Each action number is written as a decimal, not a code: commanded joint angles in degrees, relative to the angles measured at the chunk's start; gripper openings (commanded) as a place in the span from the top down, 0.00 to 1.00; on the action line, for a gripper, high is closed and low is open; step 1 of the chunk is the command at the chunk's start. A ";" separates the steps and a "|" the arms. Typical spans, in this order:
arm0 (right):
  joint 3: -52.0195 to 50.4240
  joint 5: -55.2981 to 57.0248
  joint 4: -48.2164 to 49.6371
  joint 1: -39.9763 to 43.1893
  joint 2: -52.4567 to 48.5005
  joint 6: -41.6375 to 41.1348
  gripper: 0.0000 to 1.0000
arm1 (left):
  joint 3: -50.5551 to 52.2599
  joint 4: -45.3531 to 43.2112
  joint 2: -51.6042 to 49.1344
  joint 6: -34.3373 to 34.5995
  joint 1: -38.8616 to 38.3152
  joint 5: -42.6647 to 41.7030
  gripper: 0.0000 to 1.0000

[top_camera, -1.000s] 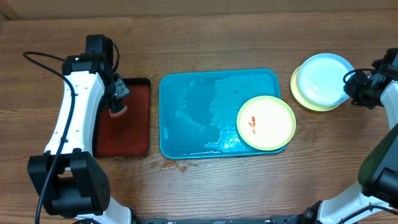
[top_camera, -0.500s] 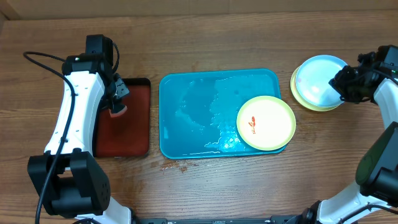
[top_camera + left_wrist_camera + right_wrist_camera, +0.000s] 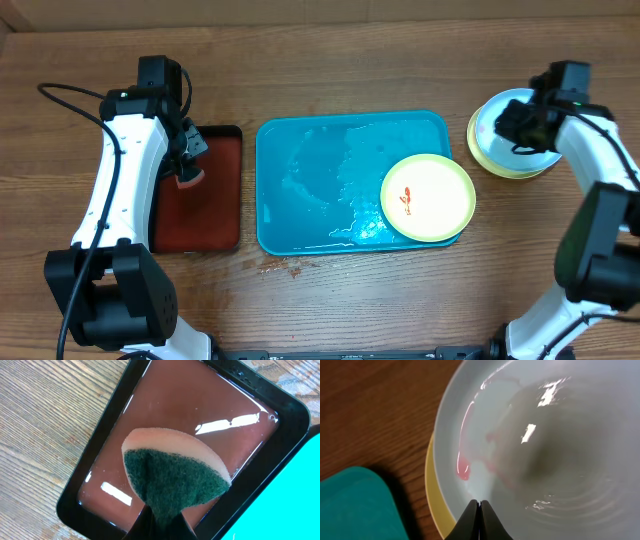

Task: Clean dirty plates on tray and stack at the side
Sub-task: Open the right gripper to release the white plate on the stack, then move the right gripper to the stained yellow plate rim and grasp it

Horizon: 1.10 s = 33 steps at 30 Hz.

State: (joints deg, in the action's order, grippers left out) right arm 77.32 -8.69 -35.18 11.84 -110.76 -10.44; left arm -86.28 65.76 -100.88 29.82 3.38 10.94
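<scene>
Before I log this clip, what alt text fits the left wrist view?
The left gripper pinches a green-faced pink sponge over a glossy, black-rimmed dark red tray on a wooden table; the blue tray's edge shows at lower right.

The brown wooden table (image 3: pixel 350 300) carries 3 things directly: a black-rimmed dark red tray (image 3: pixel 215 200) at the left, a bright blue tray (image 3: pixel 310 180) just beside it in the middle, and a yellow-green plate (image 3: pixel 481 156) near the blue tray's far right corner. A small dark smear (image 3: pixel 283 266) marks the wood by the blue tray's near left corner.
</scene>
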 commanded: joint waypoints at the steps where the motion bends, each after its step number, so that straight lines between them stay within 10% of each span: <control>1: -0.13 2.45 0.50 -1.49 -3.34 0.35 0.96 | -0.46 -0.15 0.76 -0.07 -0.02 -0.46 0.96; 33: 3.37 -2.51 -12.83 -4.24 -1.88 -0.02 0.96 | -0.46 -0.39 0.76 -0.04 -0.02 -0.48 0.96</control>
State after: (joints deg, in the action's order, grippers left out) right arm 78.08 -10.35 -47.29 7.84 -115.24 -10.48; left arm -86.28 65.36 -100.88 29.82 3.38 10.92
